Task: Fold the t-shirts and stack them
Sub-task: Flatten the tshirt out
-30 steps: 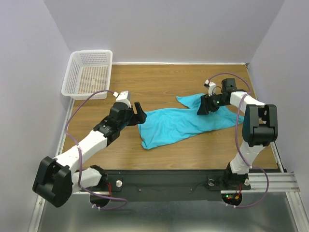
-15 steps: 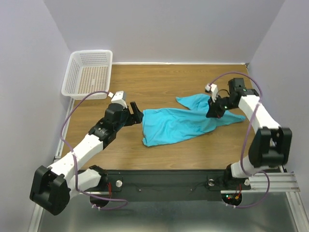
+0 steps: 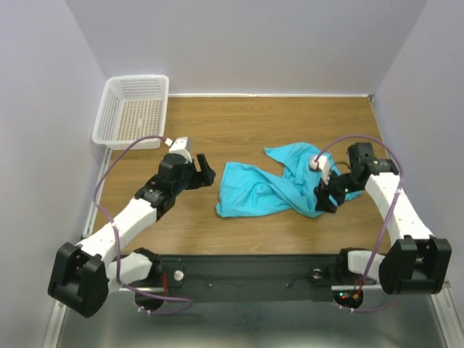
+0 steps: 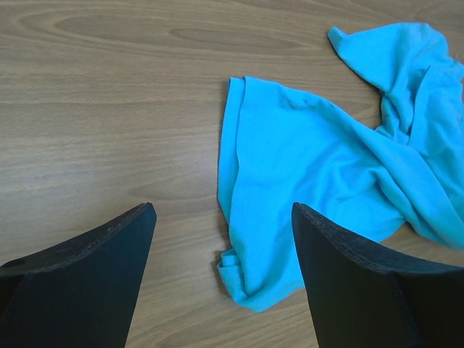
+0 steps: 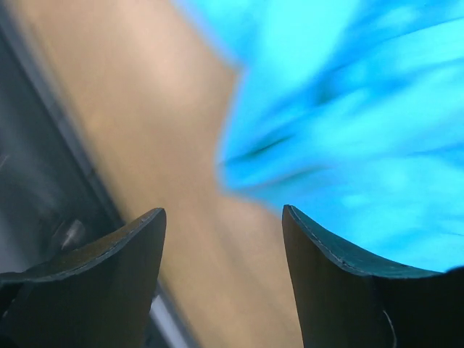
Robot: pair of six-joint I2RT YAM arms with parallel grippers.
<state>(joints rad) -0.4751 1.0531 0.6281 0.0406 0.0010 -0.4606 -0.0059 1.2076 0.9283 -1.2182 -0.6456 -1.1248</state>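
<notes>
The turquoise t-shirt lies crumpled in the middle of the wooden table, its right part bunched in folds. My left gripper hovers open just left of the shirt's left edge. In the left wrist view the t-shirt spreads ahead and to the right, and the left gripper holds nothing. My right gripper sits at the shirt's near right end. The right wrist view is blurred: the t-shirt fills the upper right, and the right gripper stands open over bare wood.
A white mesh basket stands at the table's far left corner. The black rail carrying the arm bases runs along the near edge. Grey walls close in the left, back and right sides.
The right gripper shut on the shirt's right part, dragged it toward the near edge and leftward, then opened. The shirt is now bunched and shorter. The left gripper barely moved.
</notes>
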